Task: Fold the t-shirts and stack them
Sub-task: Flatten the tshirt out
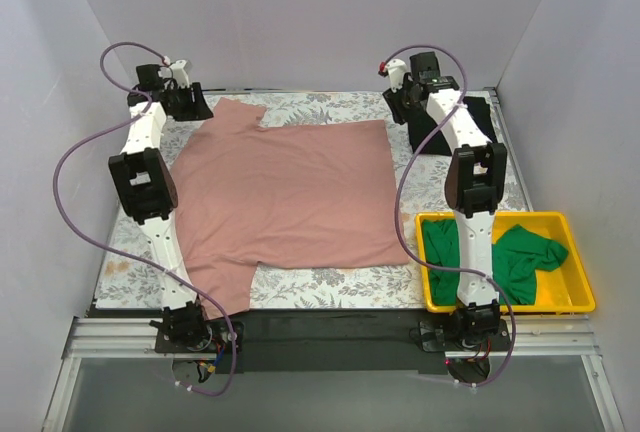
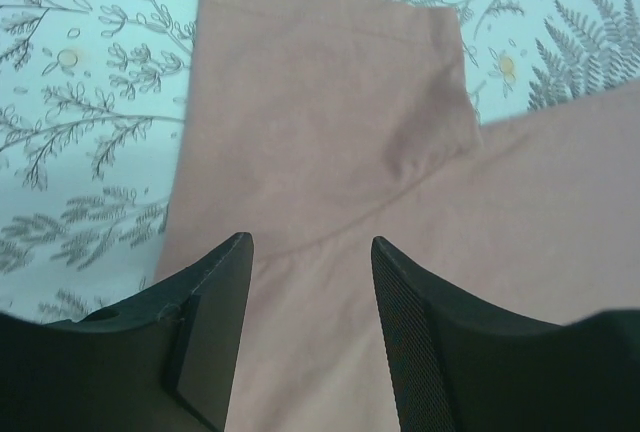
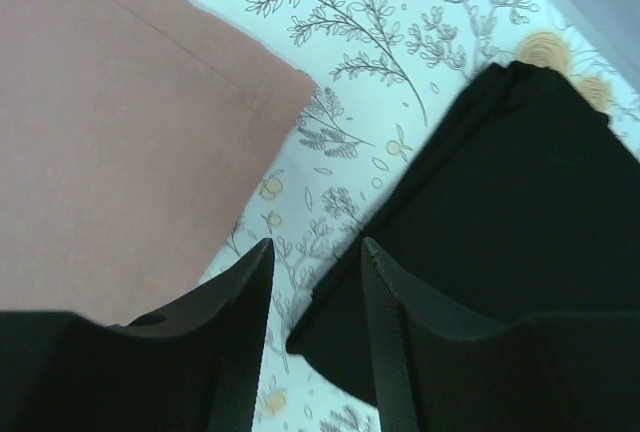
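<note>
The dusty pink t-shirt (image 1: 285,192) lies spread flat on the floral table covering. My left gripper (image 1: 182,95) is open and empty at the far left, over the shirt's far sleeve (image 2: 320,102). My right gripper (image 1: 402,90) is open and empty at the far right, between the pink shirt's corner (image 3: 150,132) and the folded black t-shirt (image 1: 478,124), whose near corner (image 3: 500,202) lies under its fingers. The bright green t-shirt (image 1: 515,257) lies crumpled in the yellow bin.
The yellow plastic bin (image 1: 574,302) stands at the near right beside the right arm. The floral covering (image 1: 320,287) ends at a dark strip along the near edge. Grey walls enclose the left, far and right sides.
</note>
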Motion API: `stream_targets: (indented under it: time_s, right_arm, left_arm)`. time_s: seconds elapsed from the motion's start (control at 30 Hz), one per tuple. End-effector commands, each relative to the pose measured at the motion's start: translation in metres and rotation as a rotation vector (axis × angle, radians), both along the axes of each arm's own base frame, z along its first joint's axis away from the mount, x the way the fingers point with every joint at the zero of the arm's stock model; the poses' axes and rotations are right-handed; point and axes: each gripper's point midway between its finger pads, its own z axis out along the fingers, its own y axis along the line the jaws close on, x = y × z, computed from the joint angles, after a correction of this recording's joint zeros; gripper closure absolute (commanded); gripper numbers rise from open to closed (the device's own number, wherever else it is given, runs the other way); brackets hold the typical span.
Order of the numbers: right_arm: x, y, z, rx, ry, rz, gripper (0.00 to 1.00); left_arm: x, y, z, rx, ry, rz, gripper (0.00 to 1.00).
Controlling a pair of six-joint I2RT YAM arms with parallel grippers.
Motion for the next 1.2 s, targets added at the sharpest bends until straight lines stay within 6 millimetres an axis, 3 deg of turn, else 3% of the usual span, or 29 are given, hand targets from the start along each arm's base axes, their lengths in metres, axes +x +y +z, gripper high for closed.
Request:
stream_targets:
  time_s: [0.0,0.2,0.37,0.47,0.67,0.87,1.0,1.17]
  right_arm:
    - [0.024,0.022,0.000,0.070,-0.093,-0.019,0.51]
    - [0.048,0.039,-0.023,0.168,-0.109,-0.047,0.48]
    - [0.056,0.039,-0.050,0.194,-0.093,-0.103,0.48]
    - [0.059,0.036,-0.060,0.186,-0.091,-0.128,0.42]
    - [0.061,0.039,-0.059,0.197,-0.098,-0.115,0.35]
    - [0.059,0.047,-0.060,0.217,-0.092,-0.067,0.44]
    - [0.059,0.049,-0.060,0.226,-0.088,-0.050,0.60]
    - [0.062,0.049,-0.062,0.227,-0.083,-0.052,0.65]
  left_arm:
    - [0.038,0.013,0.027,0.007,-0.123,0.081,0.50]
    - [0.058,-0.006,0.004,0.077,-0.152,0.038,0.45]
    - [0.062,-0.015,-0.008,0.142,-0.167,0.009,0.44]
    - [0.065,-0.014,-0.012,0.174,-0.172,0.013,0.44]
    - [0.070,-0.007,-0.026,0.216,-0.172,0.027,0.41]
    - [0.080,0.000,-0.036,0.237,-0.185,0.049,0.40]
    - [0.083,-0.001,-0.034,0.237,-0.200,0.044,0.40]
    - [0.084,0.003,-0.034,0.257,-0.208,0.049,0.40]
